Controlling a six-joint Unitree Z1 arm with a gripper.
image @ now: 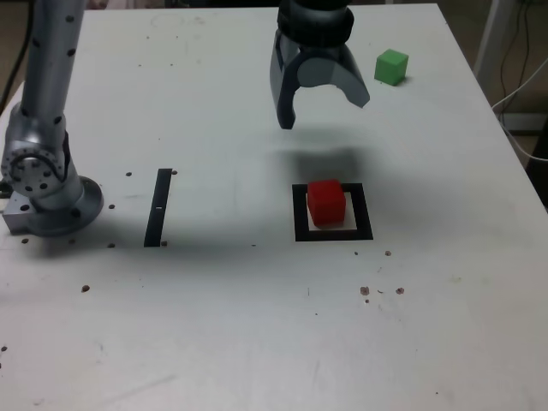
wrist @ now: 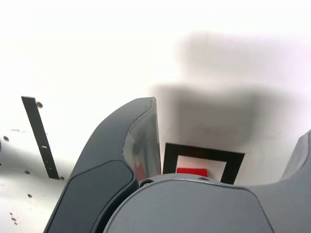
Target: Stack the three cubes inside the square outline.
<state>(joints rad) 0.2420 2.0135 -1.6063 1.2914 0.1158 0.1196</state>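
Note:
A red cube [image: 326, 202] sits inside the square outline [image: 333, 231] near the middle of the table; the wrist view shows a sliver of the red cube [wrist: 191, 171] inside the square outline [wrist: 204, 154] below the gripper body. A green cube [image: 391, 67] rests at the back on the exterior view's right. My gripper [image: 324, 111] hangs above the table, behind and above the red cube, jaws wide open and holding nothing. No yellow cube is in view.
A thin black bar [image: 158, 207] lies on the table toward the exterior view's left, also seen as the black bar [wrist: 40, 137] in the wrist view. The arm's base [image: 47, 193] stands at the left edge. Small dark specks dot the white tabletop [image: 257, 342].

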